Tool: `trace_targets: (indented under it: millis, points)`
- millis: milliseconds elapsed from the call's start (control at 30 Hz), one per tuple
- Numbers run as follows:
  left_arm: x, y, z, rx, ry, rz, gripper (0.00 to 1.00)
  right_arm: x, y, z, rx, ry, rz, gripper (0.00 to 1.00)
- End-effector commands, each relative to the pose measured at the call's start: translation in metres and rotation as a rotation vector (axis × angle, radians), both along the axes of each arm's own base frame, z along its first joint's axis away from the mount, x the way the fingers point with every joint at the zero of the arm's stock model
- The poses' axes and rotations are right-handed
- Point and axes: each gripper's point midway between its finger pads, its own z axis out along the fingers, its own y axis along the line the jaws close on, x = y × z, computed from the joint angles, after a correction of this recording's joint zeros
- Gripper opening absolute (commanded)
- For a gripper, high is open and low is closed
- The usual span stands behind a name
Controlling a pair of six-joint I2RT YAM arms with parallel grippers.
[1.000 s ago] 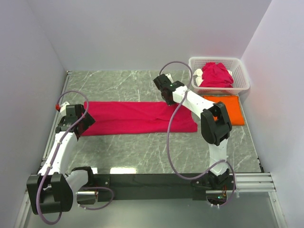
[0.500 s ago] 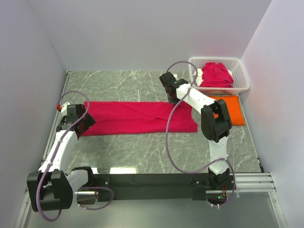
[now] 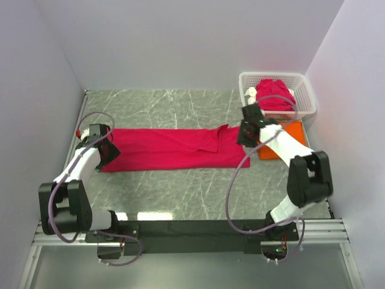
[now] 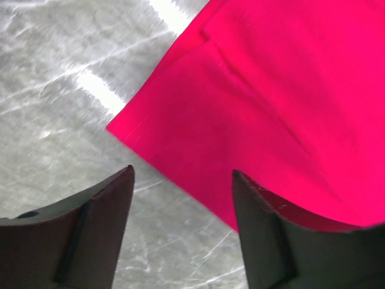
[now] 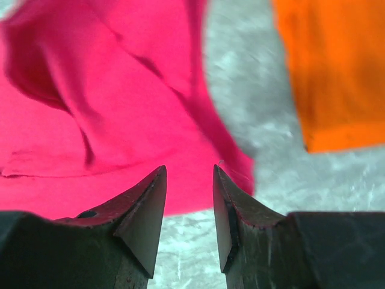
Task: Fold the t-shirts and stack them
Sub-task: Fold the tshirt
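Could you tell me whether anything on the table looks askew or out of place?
Yes: the long crimson shirt lies flat except at its right end, where the cloth is rumpled and a flap is turned over, near the orange shirt.

Table [image 3: 168, 192]: grey, marble-veined, smooth and glossy, with bright glare patches. Crimson shirt [image 3: 168, 149] and orange shirt [image 5: 325, 72]: soft matt cloth with stitched hems. Basket [image 3: 305, 96]: white plastic lattice. Fingers [image 4: 264, 235]: dark matt plastic, edges lightly scuffed. Arm shells [image 3: 280, 139]: smooth white and black plastic. Cables [image 3: 229, 201]: smooth mauve sheathing.
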Motion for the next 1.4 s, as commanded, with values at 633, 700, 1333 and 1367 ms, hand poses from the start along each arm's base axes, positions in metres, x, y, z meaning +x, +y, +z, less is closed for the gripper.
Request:
trace_targets:
  millis: [633,700,1333,1367]
  points:
    - [0.022,-0.002,-0.03,-0.051,0.104,0.042,0.59,-0.035,-0.02,-0.038,0.431,-0.022,-0.161,0.42]
    - [0.02,-0.002,-0.034,-0.051,0.117,0.041,0.59,-0.039,-0.023,-0.04,0.426,-0.021,-0.162,0.42]
    - [0.005,0.008,-0.049,-0.05,0.186,0.063,0.56,-0.068,-0.053,-0.054,0.363,0.013,-0.202,0.0]
    - [0.001,0.009,-0.05,-0.056,0.192,0.07,0.55,-0.069,-0.061,-0.053,0.343,0.002,-0.229,0.0]
